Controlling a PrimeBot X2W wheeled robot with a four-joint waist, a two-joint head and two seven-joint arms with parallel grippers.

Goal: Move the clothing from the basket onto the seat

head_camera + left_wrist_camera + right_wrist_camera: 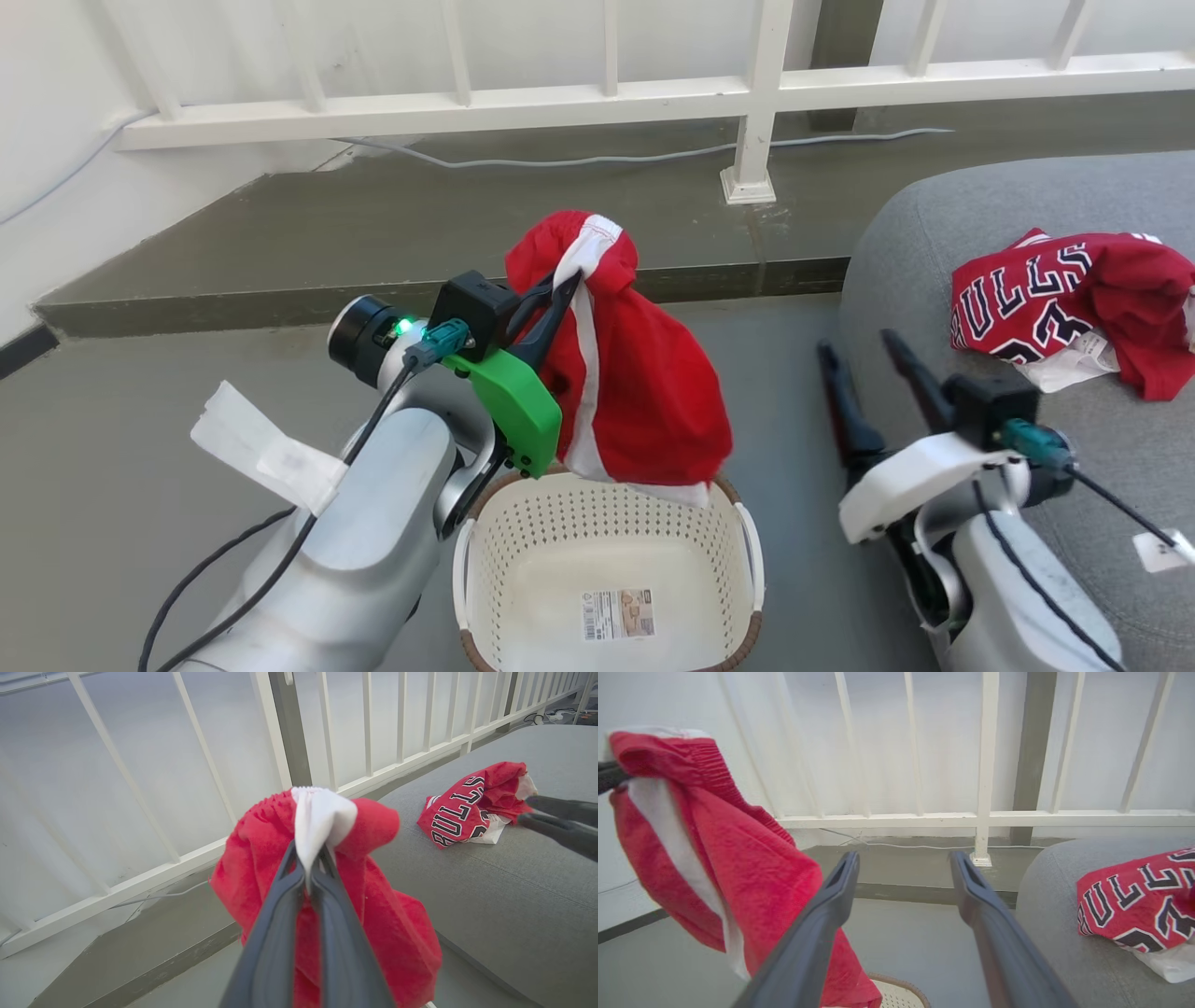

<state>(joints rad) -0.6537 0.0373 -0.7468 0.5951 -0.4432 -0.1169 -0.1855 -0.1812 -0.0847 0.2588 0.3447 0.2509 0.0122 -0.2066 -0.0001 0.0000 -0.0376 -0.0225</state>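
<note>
My left gripper [566, 276] [309, 855] is shut on the red garment with the white stripe [635, 373] [355, 905] [738, 858], which hangs above the cream basket [607, 523]; its hem reaches the basket's far rim. The basket [896, 991] holds no clothing, just a label sticker on its floor. The red "BULLS" jersey [1064, 299] [467, 807] [1134, 900] lies crumpled on the grey seat [1102, 205] [514, 877] [1055, 886] at the right. My right gripper [859, 350] [903, 858] is open and holds nothing, hovering by the seat's left edge.
A white railing [747, 93] and a raised concrete step [420, 243] run behind the basket, with a cable [579, 161] on the step. Grey floor [112, 448] surrounds the basket. A white tag [261, 448] hangs on my left forearm.
</note>
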